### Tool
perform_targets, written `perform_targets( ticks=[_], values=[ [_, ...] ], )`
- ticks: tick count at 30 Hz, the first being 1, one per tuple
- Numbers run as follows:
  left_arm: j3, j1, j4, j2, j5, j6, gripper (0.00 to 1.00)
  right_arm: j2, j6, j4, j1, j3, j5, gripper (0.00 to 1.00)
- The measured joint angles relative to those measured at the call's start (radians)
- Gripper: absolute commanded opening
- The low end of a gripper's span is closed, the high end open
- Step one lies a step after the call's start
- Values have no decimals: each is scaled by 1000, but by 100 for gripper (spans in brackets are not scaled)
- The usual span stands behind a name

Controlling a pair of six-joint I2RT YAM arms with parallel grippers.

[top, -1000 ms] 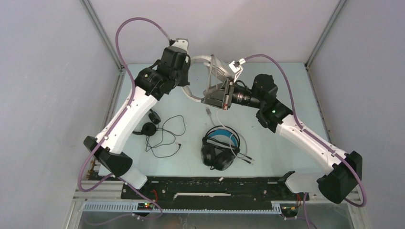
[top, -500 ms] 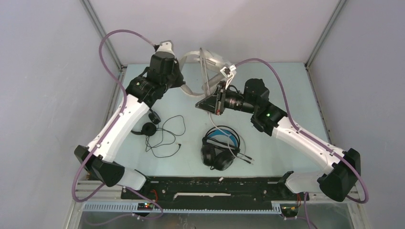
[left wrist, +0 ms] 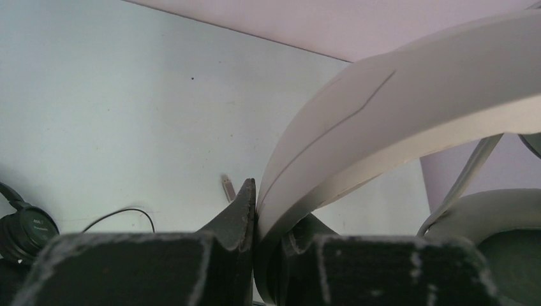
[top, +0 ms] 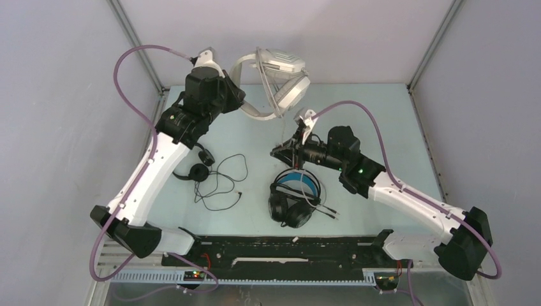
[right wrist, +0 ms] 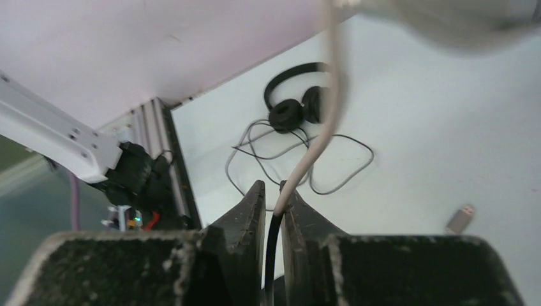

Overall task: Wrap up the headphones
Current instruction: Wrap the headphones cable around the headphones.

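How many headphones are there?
3. A white pair held up at the back by the left gripper, a big black pair in the middle, a small black pair to its left.

Left arm [top: 153, 172] rises from its base at the lower left of the overhead view and reaches diagonally to the upper centre, wrist lifted high. Left gripper [left wrist: 268, 210] points right, its jaws clamped on the headband [left wrist: 395, 108], one finger on each face. Right arm [top: 408, 197] extends from its base at the lower right toward the centre of the frame, forearm low and nearly level, wrist pointing left. Right gripper [right wrist: 273, 188] has its jaws drawn nearly together about the cord [right wrist: 312, 159], which passes up between the two fingers.
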Motion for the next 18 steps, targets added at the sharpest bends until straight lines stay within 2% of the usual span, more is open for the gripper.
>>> perform_targets(
  ticks=[5,11,15,18],
  values=[
    [0,1,0,-16,21,-21,0,-25,-93,79,0,-123,16,27],
    [0,1,-1,-20,63,-37,0,-18,-158,162,-21,-217,4,27],
    [0,2,-1,-26,84,-43,0,-10,-171,219,-35,-273,3,22],
    [0,5,0,-29,110,-57,0,-10,-172,260,-40,-329,3,14]
  ],
)
